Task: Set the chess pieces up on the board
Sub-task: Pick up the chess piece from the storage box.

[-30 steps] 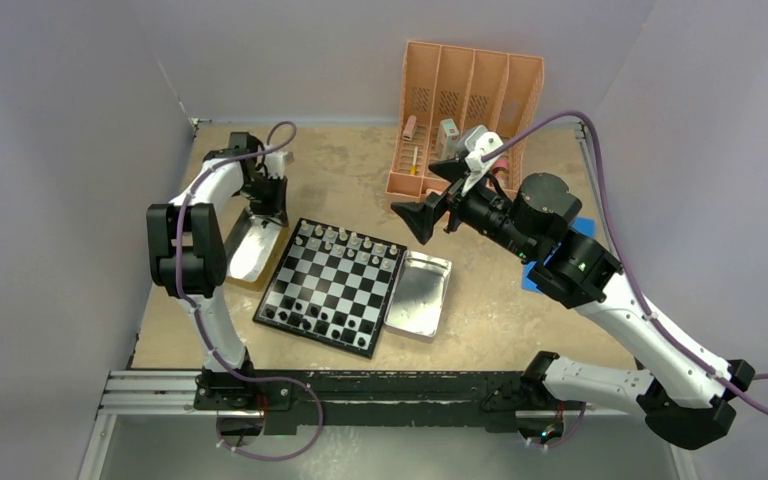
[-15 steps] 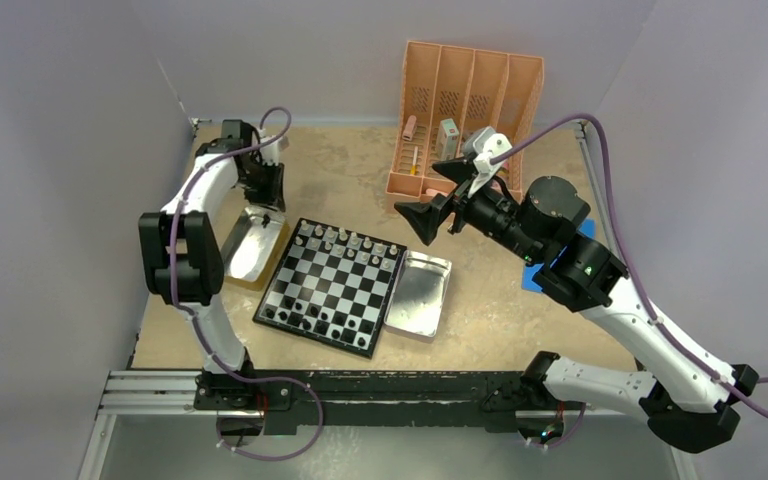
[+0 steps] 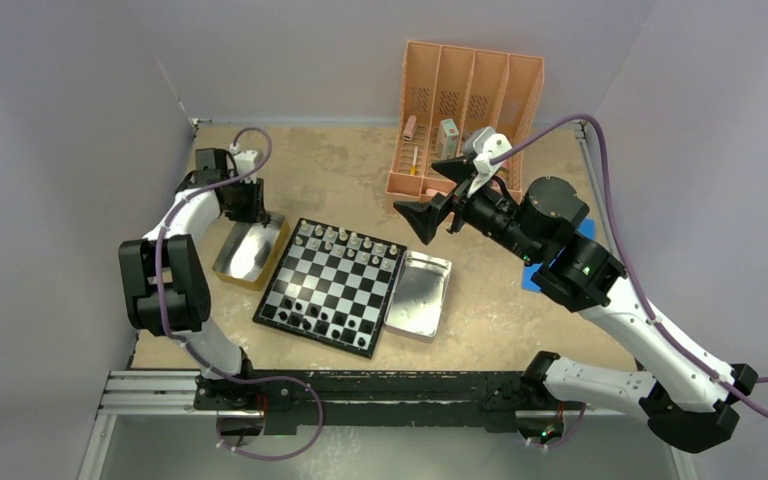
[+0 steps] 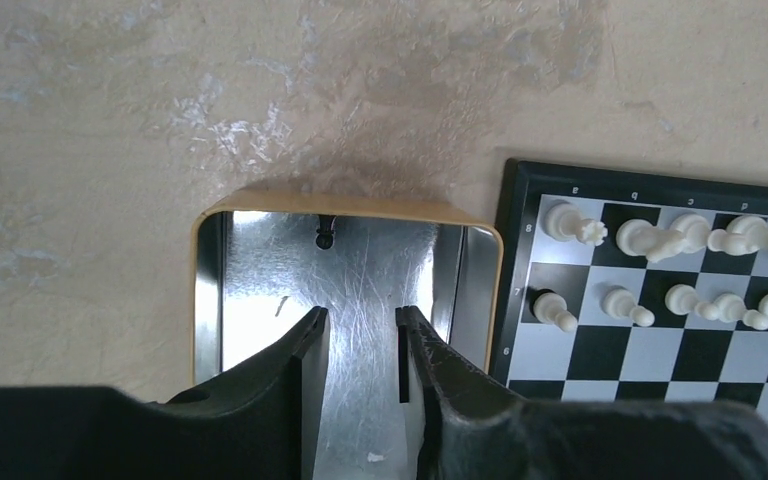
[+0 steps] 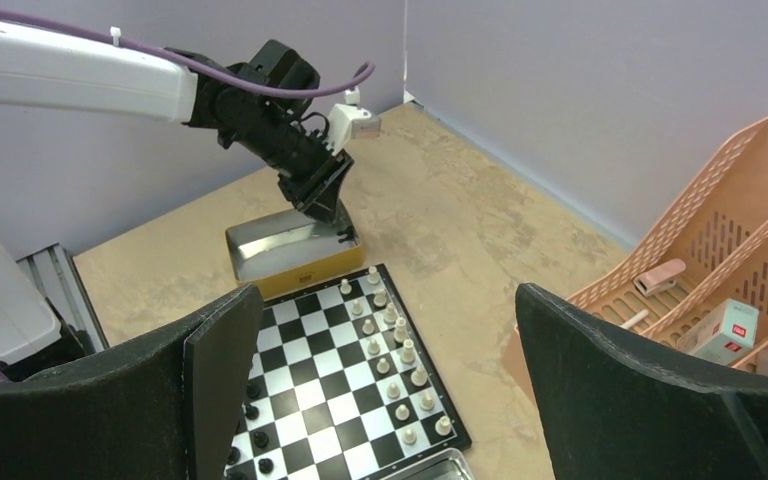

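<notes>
The board (image 3: pixel 330 287) lies on the desk (image 3: pixel 360 170), with white chess pieces (image 3: pixel 348 242) along its two far rows and black chess pieces (image 3: pixel 310 318) spread over its two near rows. Just beside the board's left edge sits a gold-sided tin (image 3: pixel 245 250). The left fingers (image 4: pixel 305 350) hang above the tin, set to a narrow gap with nothing between them. A small dark thing (image 4: pixel 325 238) rests at the tin's far wall, too small to tell what it is. Off the board's far right corner the right fingers (image 5: pixel 210 370) are raised in the air, spread wide and holding nothing. A silver tray (image 3: pixel 418 293) lies along the board's right edge, and an orange file rack (image 3: pixel 465 115) stands well beyond the board.
</notes>
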Robot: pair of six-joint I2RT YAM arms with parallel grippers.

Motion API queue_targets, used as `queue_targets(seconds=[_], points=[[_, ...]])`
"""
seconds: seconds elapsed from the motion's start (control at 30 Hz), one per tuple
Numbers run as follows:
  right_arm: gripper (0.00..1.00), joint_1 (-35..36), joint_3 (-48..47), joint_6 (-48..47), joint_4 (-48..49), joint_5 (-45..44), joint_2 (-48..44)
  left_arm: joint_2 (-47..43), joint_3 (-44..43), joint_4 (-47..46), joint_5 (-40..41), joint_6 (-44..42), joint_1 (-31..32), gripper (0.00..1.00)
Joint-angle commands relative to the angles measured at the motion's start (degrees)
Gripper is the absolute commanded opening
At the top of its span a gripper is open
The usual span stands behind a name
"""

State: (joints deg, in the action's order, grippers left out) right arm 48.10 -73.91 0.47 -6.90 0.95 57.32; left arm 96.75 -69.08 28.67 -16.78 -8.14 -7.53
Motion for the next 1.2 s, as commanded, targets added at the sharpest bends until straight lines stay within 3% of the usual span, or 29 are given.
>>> queue_targets(seconds=[0.0, 0.4, 0.87, 1.17], points=[[0.99, 0.2, -1.0, 0.4, 3.1, -1.7, -0.6, -3.4, 5.1, -9.8, -3.8, -1.4, -2.2, 0.32], [0.99, 0.2, -1.7, 0.3, 2.7, -2.8, 0.5, -0.5, 11.1, -19.6, -6.4, -6.7, -2.6, 0.31], [0.99, 0.2, -3.0, 0.2, 2.6, -4.0, 2.2, 5.6, 9.4, -23.3, -7.6, -8.1, -2.6, 0.29], [0.99, 0.2, -3.6, 0.2, 2.7, -4.4, 3.3, 8.2, 7.2, -23.1, -8.3, -8.9, -2.6, 0.18]])
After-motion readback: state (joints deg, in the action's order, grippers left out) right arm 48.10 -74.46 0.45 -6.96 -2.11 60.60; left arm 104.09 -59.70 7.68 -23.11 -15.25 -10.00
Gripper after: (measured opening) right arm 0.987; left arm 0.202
